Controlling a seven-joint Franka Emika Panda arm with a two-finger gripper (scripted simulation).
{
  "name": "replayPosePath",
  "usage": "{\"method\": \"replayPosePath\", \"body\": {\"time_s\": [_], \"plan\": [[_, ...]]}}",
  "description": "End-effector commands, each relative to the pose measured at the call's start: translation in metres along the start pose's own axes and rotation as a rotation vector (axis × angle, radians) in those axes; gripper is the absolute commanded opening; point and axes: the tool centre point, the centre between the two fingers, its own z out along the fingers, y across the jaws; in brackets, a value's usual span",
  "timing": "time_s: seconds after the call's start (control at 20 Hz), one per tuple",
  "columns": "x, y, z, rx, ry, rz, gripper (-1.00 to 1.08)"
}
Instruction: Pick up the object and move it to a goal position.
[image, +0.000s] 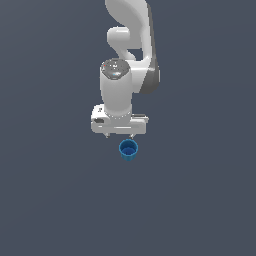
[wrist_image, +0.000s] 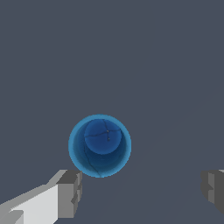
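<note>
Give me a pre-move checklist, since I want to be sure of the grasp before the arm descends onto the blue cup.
1. Tool open: ok, its fingers stand wider apart than the cup.
2. Blue cup upright: ok, the wrist view looks straight down into its mouth.
3. Cup between the fingers: not ok, in the wrist view it lies off their line and nearer one finger.
4. Cup free of contact: ok, neither finger touches it.
5. Height of tool above cup: cannot tell from these views.
6. Goal position marked: cannot tell, no marker is visible.
</note>
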Motion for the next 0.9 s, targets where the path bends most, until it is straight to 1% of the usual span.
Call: {"method": "replayPosePath", "body": {"time_s": [0.0, 0.35, 0.6, 0.85], "plan": [[0.0000, 0.0000, 0.0000, 0.000, 0.000, 0.000, 0.28], [-0.0010, 0.0085, -0.0016, -0.009, -0.006, -0.012, 0.28], [-0.0009, 0.0077, -0.0009, -0.011, -0.006, -0.006, 0.28], [-0.0005, 0.0062, 0.0022, -0.024, -0.008, 0.022, 0.28]]}}
